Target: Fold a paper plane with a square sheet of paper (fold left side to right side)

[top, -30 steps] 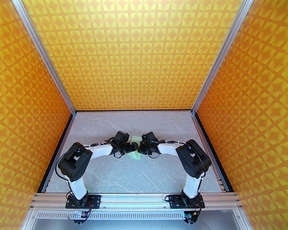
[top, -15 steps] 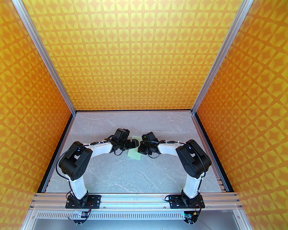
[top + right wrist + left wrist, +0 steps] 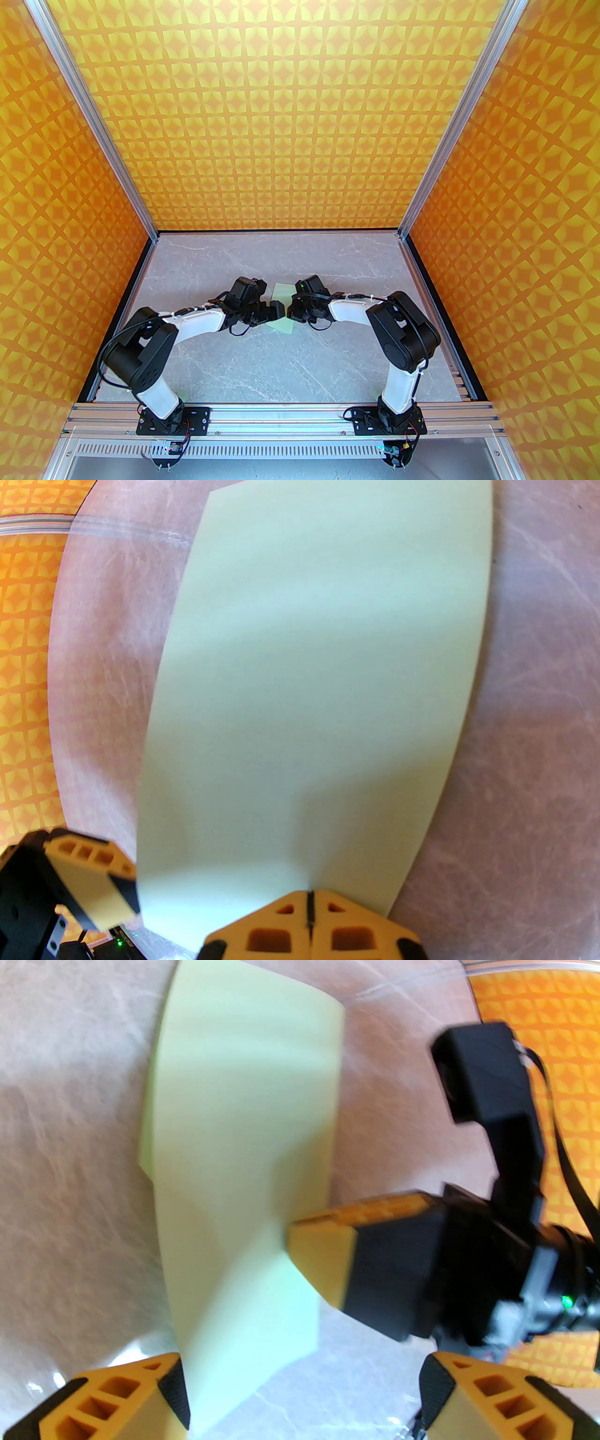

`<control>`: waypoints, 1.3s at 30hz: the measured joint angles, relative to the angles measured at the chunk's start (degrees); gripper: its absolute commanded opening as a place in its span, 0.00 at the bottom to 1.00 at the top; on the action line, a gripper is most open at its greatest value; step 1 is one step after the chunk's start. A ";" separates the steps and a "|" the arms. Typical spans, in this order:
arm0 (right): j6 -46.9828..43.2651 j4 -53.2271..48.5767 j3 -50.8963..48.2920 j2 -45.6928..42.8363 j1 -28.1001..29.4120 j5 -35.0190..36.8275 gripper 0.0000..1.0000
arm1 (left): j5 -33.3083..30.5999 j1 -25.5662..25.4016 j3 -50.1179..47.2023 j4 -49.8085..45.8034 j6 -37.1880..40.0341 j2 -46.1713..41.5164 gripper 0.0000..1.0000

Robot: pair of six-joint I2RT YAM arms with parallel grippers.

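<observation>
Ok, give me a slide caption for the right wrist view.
Right pincer closed, on top of the pale green paper, over a marbled table.

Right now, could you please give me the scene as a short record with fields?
paper: pale green, between the two arms, pressed down under the right jaws
right jaws: shut, on top of the paper
left jaws: open, one end of the paper between them, not gripped
table: grey, marble look
walls: orange, patterned
</observation>
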 measured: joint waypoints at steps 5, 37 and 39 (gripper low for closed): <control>-0.02 -0.02 0.00 0.00 0.00 0.00 0.00 | 1.97 0.00 -1.64 4.90 -2.56 -0.02 0.79; 0.00 -0.07 -0.04 -0.07 0.02 0.17 0.00 | -5.40 0.02 2.51 -6.58 -2.21 6.86 0.17; 0.00 -0.04 -0.07 -0.11 0.02 0.17 0.00 | -6.67 0.02 4.04 -8.57 -1.99 7.48 0.14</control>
